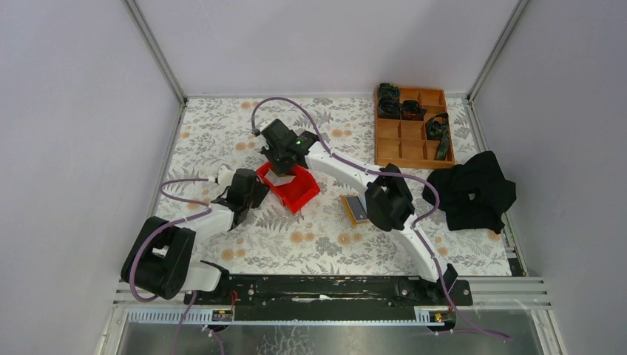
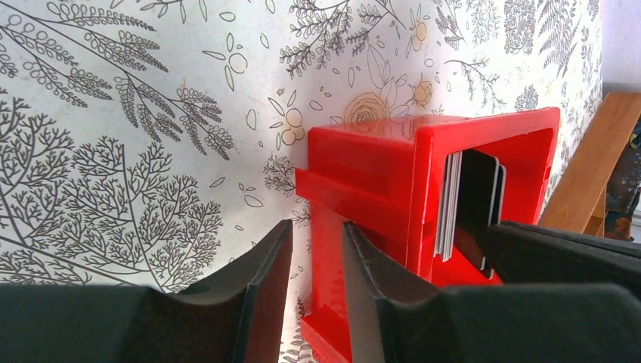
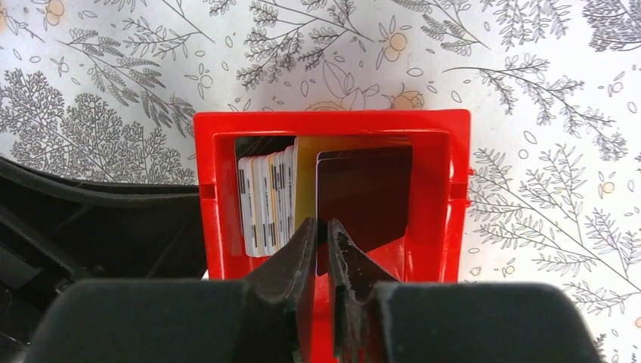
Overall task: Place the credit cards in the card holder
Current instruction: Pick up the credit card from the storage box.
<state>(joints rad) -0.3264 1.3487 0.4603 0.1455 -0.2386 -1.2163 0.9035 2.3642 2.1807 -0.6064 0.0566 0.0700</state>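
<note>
- Top external view: the bin (image 1: 299, 194) sits on the table (image 1: 214, 137), left of centre.
- The left gripper (image 1: 255, 191) is at the bin's left side. The right gripper (image 1: 284, 164) reaches down into the bin from the far side.
- The holder (image 1: 353, 208) lies flat on the table to the right of the bin and apart from it. The right arm's elbow hides the holder's right edge.
- The tray (image 1: 410, 140) stands at the far right. The cloth (image 1: 473, 191) lies just beside it, nearer the arm bases.
- Left wrist view: the fingers (image 2: 261, 287) stand partly apart, both outside the bin, beside its wall. A light gap shows beside one finger, and they do not clamp the wall.
- The cards (image 2: 447, 204) stand on edge in a stack inside the bin. The dark card (image 2: 480, 198) is on the stack's right side.
- Right wrist view: the fingers (image 3: 298, 257) are nearly together and pinch the near edge of the dark card, which is inside the bin.
- A yellow card (image 3: 305, 178) stands just beside the dark card. The pale cards are stacked toward the left wall.
</note>
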